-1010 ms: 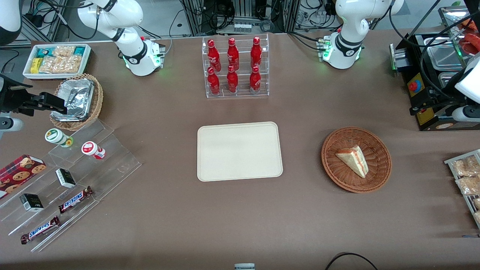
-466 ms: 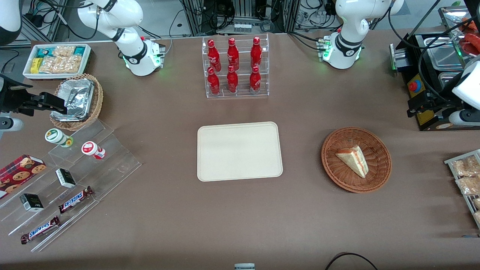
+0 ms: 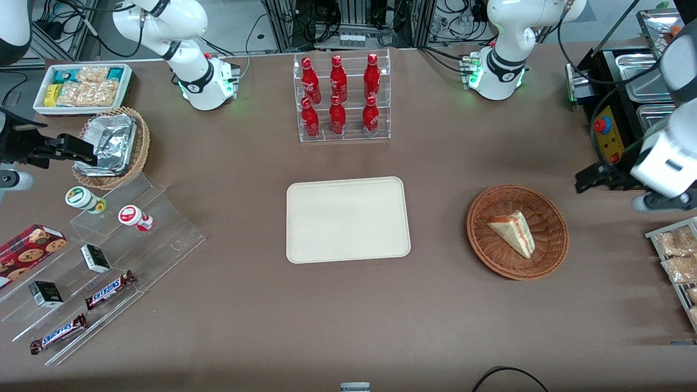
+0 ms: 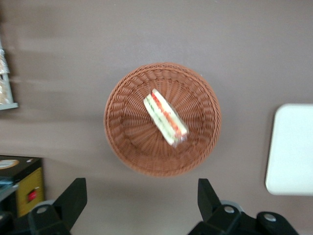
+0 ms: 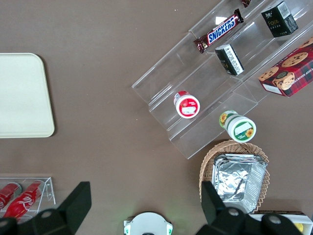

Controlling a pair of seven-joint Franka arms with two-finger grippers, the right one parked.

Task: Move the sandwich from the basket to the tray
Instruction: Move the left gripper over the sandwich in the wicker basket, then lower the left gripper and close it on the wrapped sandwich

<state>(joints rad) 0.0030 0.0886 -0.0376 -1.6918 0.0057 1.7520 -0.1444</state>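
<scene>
A: Status on the sandwich (image 3: pixel 512 233)?

B: Lying in the reddish-brown basket (image 3: pixel 517 232), roughly centred. It's on its side: filling edge with the red and green layers faces up. In the front view the long axis runs diagonally. The narrow tip points toward the front camera and slightly toward the working arm's end. The blunt end sits farther from the camera, toward the tray (image 3: pixel 347 219).

A: Tray?

B: Cream, flat, mid-tabletop, well apart from the basket toward the parked arm's end. Nothing on it.

A: Your tool?

B: My tool (image 4: pixel 139 198) is up in the air, off the basket rim toward the working arm's end and a bit farther from the front camera. Fingers (image 4: pixel 73 198) spread wide, holding nothing. In the wrist view the basket sits between the two fingers, not touching either. Sandwich untouched.

A: Anything close by?

B: Rack of red bottles (image 3: pixel 340 97) farther from the front camera than the tray. Wire shelf with snack packets (image 3: pixel 677 256) at the working arm's end, nearer the camera than my tool. Black control box with a red button (image 3: pixel 607 133) just beside the arm there.
</scene>
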